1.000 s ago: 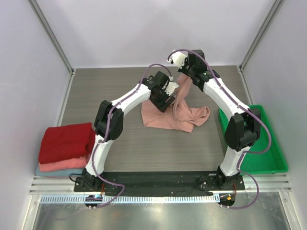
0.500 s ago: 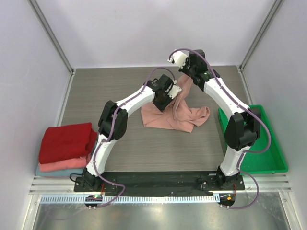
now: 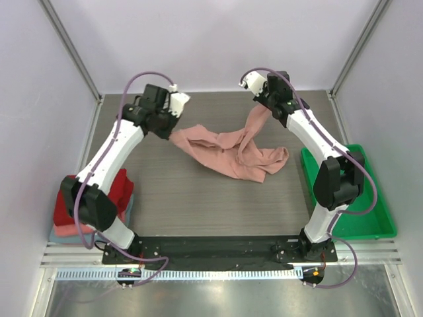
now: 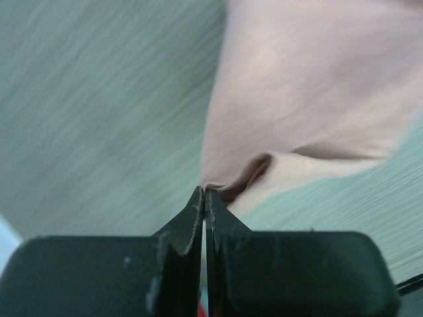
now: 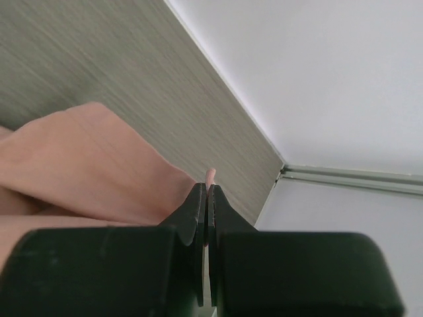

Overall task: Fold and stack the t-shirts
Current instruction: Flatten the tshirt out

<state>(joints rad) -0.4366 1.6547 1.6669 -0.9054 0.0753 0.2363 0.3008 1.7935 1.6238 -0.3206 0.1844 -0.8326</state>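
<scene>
The dusty-pink t-shirt (image 3: 228,155) shows no print. The dark red t-shirt (image 3: 123,187) and salmon-pink t-shirt (image 3: 66,230) are plain. The tray (image 3: 380,223) is green, the tabletop (image 3: 198,198) grey with wood-grain streaks.

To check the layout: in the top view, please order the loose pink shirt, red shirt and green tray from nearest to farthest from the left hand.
1. Loose pink shirt: gripped by the left hand, centre.
2. Red shirt: folded, near left.
3. Green tray: right side.
</scene>
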